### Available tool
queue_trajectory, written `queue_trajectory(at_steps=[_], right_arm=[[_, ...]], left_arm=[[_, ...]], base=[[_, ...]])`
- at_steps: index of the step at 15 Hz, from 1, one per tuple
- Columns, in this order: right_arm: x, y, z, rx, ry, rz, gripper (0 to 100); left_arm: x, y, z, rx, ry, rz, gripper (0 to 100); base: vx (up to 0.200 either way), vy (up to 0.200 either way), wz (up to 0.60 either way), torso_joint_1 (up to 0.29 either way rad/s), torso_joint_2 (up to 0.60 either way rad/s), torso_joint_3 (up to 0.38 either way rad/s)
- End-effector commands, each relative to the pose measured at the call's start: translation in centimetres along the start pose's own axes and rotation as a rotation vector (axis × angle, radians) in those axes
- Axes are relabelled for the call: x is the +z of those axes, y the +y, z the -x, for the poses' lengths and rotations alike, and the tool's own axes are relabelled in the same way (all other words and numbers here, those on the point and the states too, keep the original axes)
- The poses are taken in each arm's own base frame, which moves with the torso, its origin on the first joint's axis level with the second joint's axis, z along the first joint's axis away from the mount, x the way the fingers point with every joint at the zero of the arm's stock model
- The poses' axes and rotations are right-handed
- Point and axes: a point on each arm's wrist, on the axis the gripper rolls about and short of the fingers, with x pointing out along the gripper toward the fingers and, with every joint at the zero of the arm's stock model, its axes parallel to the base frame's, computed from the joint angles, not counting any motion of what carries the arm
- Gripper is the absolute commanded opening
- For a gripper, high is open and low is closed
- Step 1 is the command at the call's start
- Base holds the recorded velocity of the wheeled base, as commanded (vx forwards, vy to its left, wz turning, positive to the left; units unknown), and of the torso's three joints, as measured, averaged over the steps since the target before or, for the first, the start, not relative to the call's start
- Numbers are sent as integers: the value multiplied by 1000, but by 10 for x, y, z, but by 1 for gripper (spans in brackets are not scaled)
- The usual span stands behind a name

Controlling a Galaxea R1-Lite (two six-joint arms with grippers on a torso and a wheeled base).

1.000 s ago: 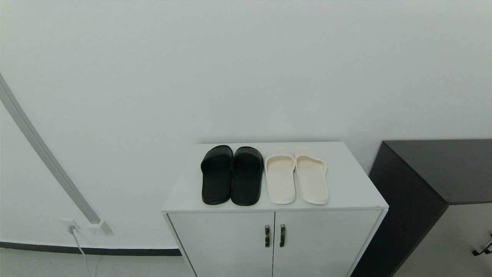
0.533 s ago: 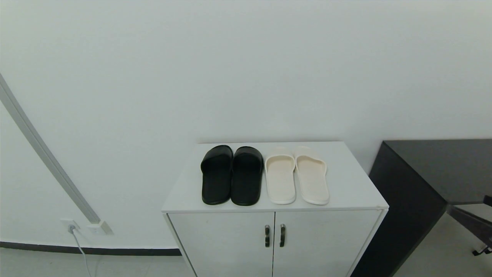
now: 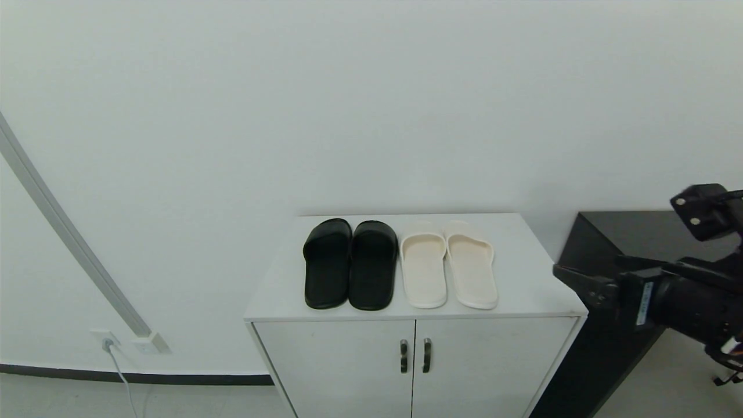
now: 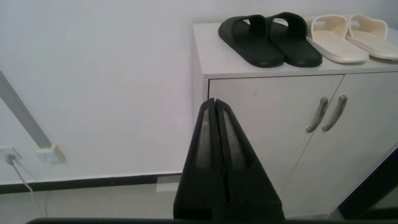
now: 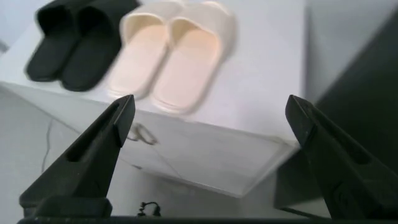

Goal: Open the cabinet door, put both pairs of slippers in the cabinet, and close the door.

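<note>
Both pairs are sitting on the cabinet (image 3: 540, 290) top, waiting to go inside. The black slippers (image 3: 350, 264) are lying on the left and the white slippers (image 3: 448, 264) just beside them on the right, toes toward the far wall and heels at the near edge. Both doors below are closed, with the handles (image 3: 403, 356) side by side at the middle seam, so I judge that opening a door is coming first. I am holding my right pincer (image 5: 210, 106) wide open and empty off the cabinet's right end, about level with the top, in front of the dark desk (image 3: 638, 229) and pointing left toward the white pair. I am keeping my left pincer (image 4: 214, 106) low on the near left, fingers pressed together and gripping nothing, aimed at the left door's upper corner.
</note>
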Motion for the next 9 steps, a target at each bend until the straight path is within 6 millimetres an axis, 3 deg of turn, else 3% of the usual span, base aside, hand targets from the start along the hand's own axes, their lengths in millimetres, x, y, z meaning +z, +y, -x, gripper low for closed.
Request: queue_trajectory(at_steps=[1,5,9], right_arm=[[-1,31,-32,31,54,16,100],[-1,74,-78,1,39,-51,100],[-29,97,-140,-109,2,-48,100]], left_arm=[[0,0,0,1,1,0,0],[0,0,0,0,1,0,0],[0,0,0,0,1,0,0]], base=[[0,0,0,0,0,0],[0,0,0,0,0,0],[0,0,0,0,0,0]])
